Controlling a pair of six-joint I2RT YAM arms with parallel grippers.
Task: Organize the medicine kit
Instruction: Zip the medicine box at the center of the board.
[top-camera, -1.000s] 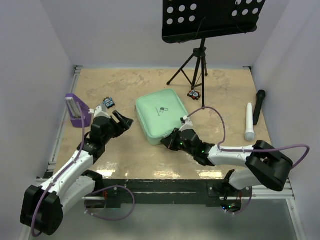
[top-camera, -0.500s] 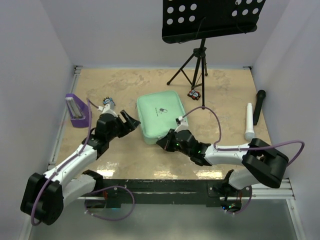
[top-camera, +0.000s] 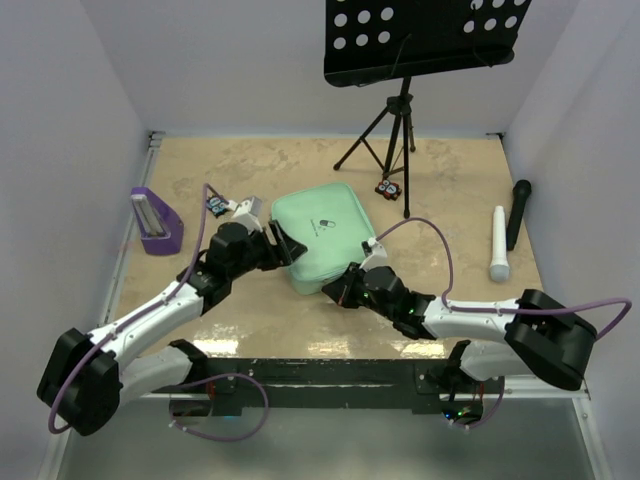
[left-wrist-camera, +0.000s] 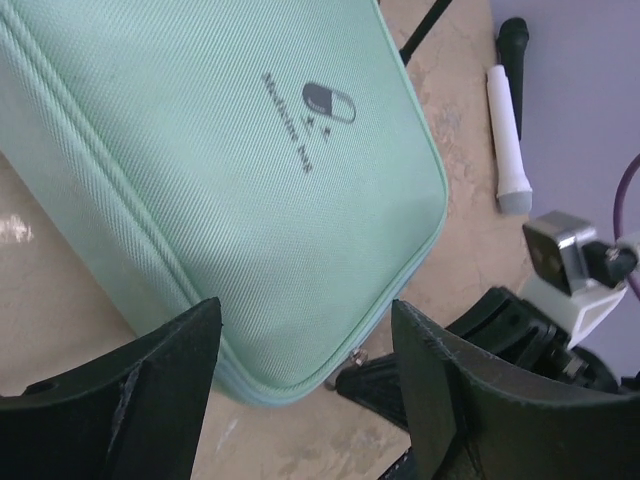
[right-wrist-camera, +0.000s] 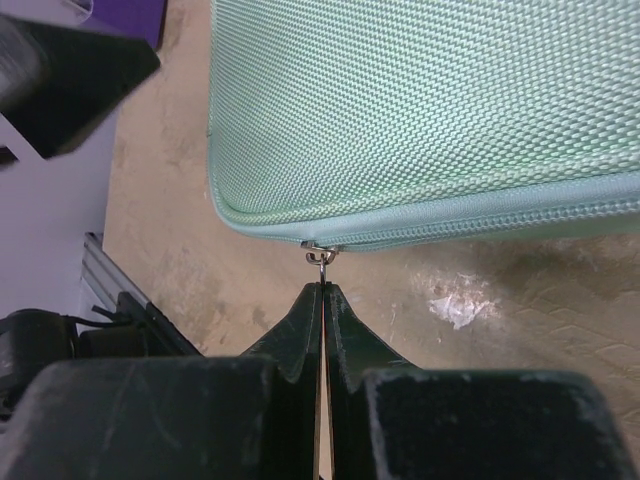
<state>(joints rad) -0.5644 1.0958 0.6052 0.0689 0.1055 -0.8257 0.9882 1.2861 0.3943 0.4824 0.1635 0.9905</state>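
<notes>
**Asker:** Where is the medicine kit, and what are the two claws doing?

**Describer:** The mint-green medicine kit (top-camera: 322, 237) lies flat and zipped shut in the middle of the tabletop. The right claw (top-camera: 336, 292) is at the kit's near edge, its fingers pressed fully together on the small metal zip pull (right-wrist-camera: 320, 256). The left claw (top-camera: 287, 250) is spread wide at the kit's left side and grips nothing.

**Asker:** What could go wrong from here?

**Describer:** As I judge it, the pull is tiny and only the very fingertips (right-wrist-camera: 303, 325) pinch it, so it may slip free under a tug. Nothing pins the kit down either. A pull on the zip could drag the whole kit across the table instead of opening it, unless the left claw steadies it.

**Asker:** Does one view show what another misses?

**Describer:** Yes. The overhead view shows both arms flanking the kit, with a purple stand (top-camera: 155, 222) by the left edge. It also shows a white microphone (top-camera: 499, 243) and a black microphone (top-camera: 517, 212) near the right edge. The pull is too small to make out there. Only the right wrist view shows the pull caught between the fingertips. The left wrist view adds the pill logo (left-wrist-camera: 328, 100) on the lid.
</notes>
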